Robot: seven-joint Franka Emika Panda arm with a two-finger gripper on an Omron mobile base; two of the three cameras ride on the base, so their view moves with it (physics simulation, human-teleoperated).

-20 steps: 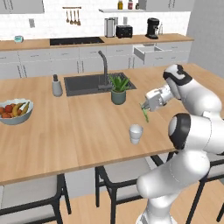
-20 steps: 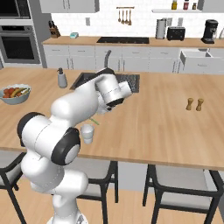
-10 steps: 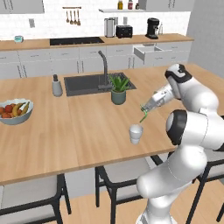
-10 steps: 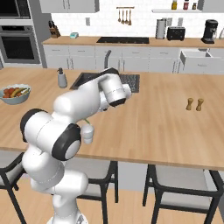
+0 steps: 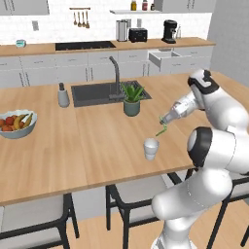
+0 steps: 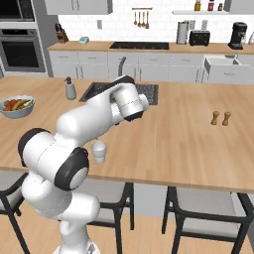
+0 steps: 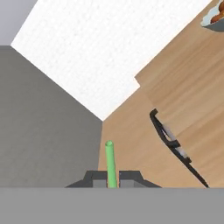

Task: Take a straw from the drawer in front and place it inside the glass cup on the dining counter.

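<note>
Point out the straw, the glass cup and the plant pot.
straw (image 5: 161, 131): left base view, its green lower end.
glass cup (image 5: 151, 148): left base view, side wall.
plant pot (image 5: 131, 108): left base view, pot front.

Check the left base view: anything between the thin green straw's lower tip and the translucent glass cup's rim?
Nothing. In the left base view the thin green straw, pinched in the shut gripper, hangs tilted up and right of the small translucent glass cup; between them shows just bare light-wood dining counter.
</note>
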